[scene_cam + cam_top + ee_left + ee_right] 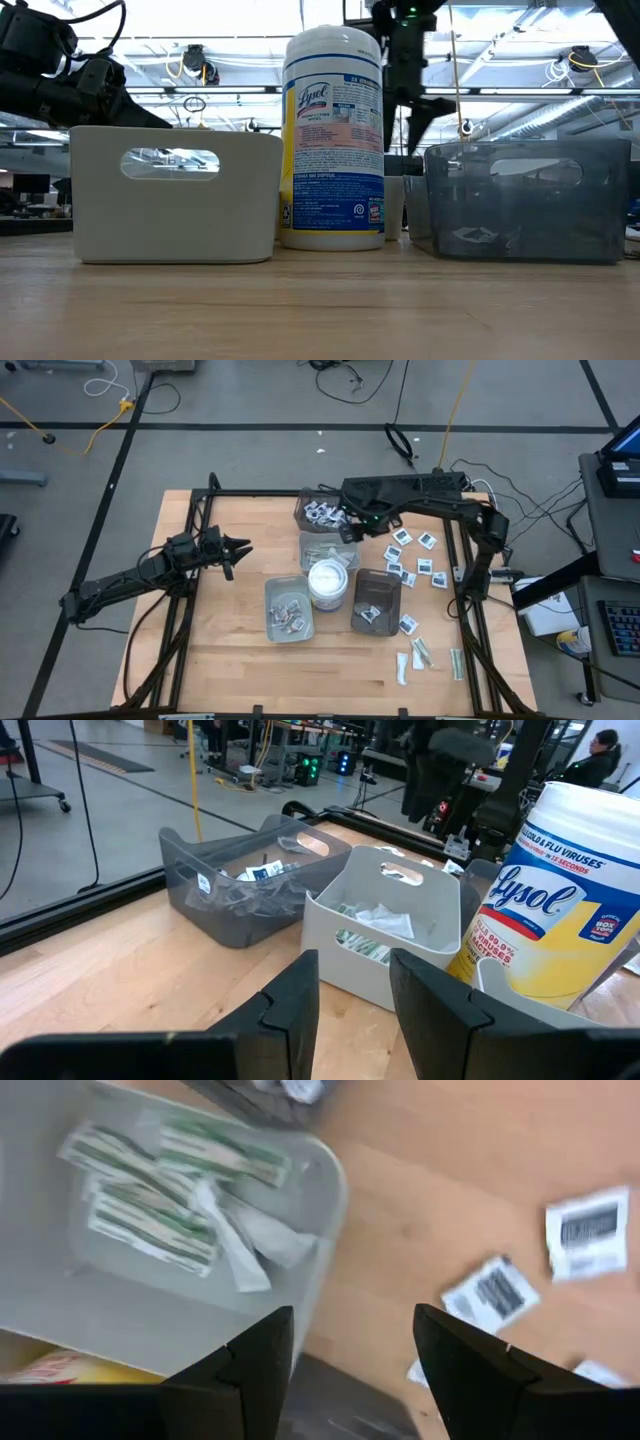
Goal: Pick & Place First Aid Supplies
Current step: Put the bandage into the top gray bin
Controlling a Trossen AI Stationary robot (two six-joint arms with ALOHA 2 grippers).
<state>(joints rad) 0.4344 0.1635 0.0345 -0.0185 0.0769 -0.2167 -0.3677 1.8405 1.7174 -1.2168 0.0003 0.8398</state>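
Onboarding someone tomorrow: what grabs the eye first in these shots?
The white Lysol tub stands mid-table, ringed by four trays. The right gripper hangs open above the pale tray of green-white strips, with nothing between its fingers. Square white packets lie scattered on the wood to the tub's right.
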